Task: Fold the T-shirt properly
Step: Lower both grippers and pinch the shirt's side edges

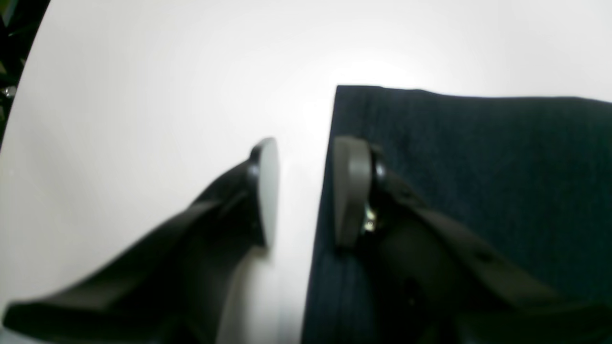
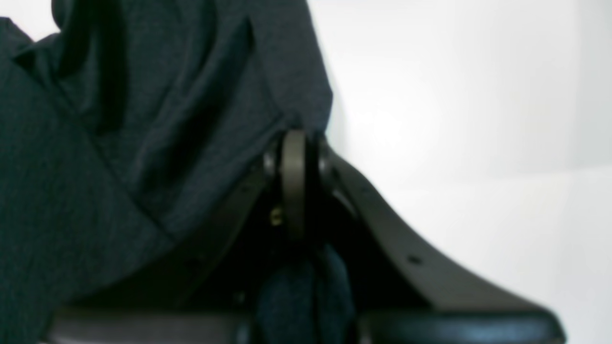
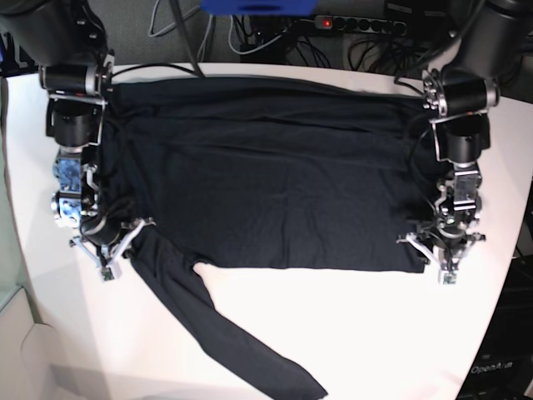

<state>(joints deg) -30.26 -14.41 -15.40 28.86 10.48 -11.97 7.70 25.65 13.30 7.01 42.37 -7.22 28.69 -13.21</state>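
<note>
The black T-shirt (image 3: 275, 192) lies spread flat across the white table, with one long sleeve (image 3: 225, 333) trailing toward the front edge. My right gripper (image 3: 107, 254) is at the shirt's front left corner. In the right wrist view it (image 2: 292, 191) is shut on a fold of the shirt's cloth (image 2: 119, 143), which hangs bunched around it. My left gripper (image 3: 445, 265) is at the shirt's front right corner. In the left wrist view it (image 1: 310, 191) is open and straddles the shirt's edge (image 1: 478, 167), with one finger over the cloth and one over bare table.
The white table (image 3: 375, 333) has a rounded edge, which shows dark at the left of the left wrist view (image 1: 14, 86). Cables and a power strip (image 3: 358, 23) lie behind the table. A blue object (image 3: 254, 7) is at the back centre.
</note>
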